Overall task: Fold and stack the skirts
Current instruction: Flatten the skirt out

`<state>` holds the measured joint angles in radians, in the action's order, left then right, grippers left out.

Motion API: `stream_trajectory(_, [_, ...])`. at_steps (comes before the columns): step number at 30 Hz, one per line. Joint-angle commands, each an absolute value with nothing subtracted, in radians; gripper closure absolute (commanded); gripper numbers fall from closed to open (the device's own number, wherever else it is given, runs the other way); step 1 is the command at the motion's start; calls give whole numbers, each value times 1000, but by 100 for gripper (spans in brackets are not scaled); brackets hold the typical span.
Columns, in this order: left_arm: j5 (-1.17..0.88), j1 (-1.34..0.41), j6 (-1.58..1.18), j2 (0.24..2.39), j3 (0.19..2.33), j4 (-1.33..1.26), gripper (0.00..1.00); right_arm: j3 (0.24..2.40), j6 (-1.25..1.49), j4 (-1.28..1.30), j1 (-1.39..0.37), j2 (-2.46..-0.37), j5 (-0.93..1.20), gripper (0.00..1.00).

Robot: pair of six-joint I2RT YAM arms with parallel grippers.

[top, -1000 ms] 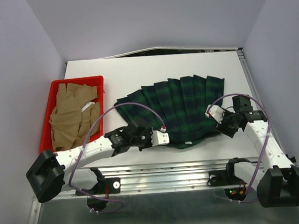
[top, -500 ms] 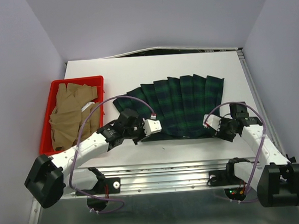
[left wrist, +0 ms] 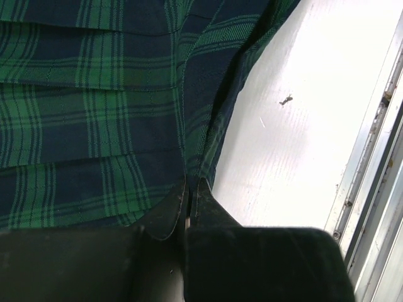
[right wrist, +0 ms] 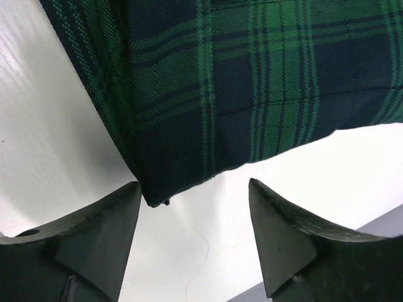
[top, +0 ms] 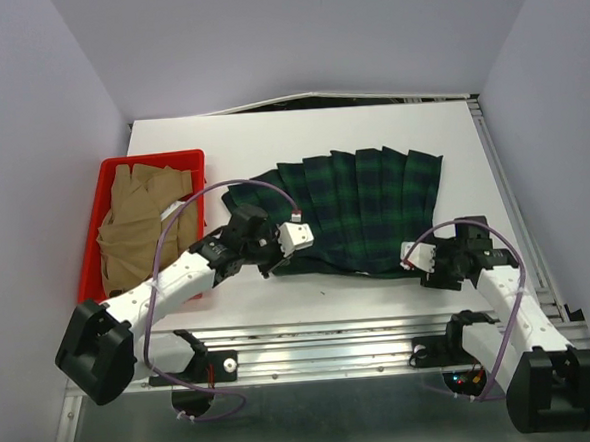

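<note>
On table (top: 270, 137), centre-right: dark green/navy plaid skirt (top: 359, 202), lying flat w/ pleats fanned out. Its narrow end is twd you and its wide hem twd the back.
L gripper (left wrist: 189, 192): you've got the fingers pressed together on the skirt's near-left edge. Fabric is nipped betw the tips, w/ only a sliver of gap in the L wrist view.
R gripper (right wrist: 195, 189): fingers spread wide and gripping nothing, sitting at the skirt's near-right corner. That corner pokes just into the gap, close to the finger at the left of the R wrist view. Can't tell if it touches.
Skirt edges: the near-right corner looks doubled over, w/ a clean fold line along one side in the R wrist view.
Red bin (top: 151, 158): at the table's left side, left of the skirt and not touching it.
Bin contents: tan garments (top: 140, 225), crumpled. You can't tell how many pcs.
Table surface: white, w/ a small dark speck (left wrist: 286, 99) beside the skirt edge in the L wrist view.
</note>
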<state>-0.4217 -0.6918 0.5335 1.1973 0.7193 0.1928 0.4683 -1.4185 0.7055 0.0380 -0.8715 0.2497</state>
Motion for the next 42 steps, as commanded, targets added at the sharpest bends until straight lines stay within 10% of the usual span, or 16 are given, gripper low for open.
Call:
stream_trajectory(1, [-476,-675,515,1203,770,190,100,420,-1474,650,34,-830,273,25])
stream_trajectory(15, [-624,-571,497,1357,893,225,100,454,-1438,651,34,-840,276,1])
stream_trajectory(19, [-672,-526,495,1384,928,238,100,460,-1346,534,34,-961,278,29])
stream_trajectory(23, [-673,-497,511,1387,960,259,100,489,-1226,405,34,-996,282,97])
stream_trajectory(42, [-350,-430,552,1031,1206,182,100,1474,-1092,833,34,-1184,153,99])
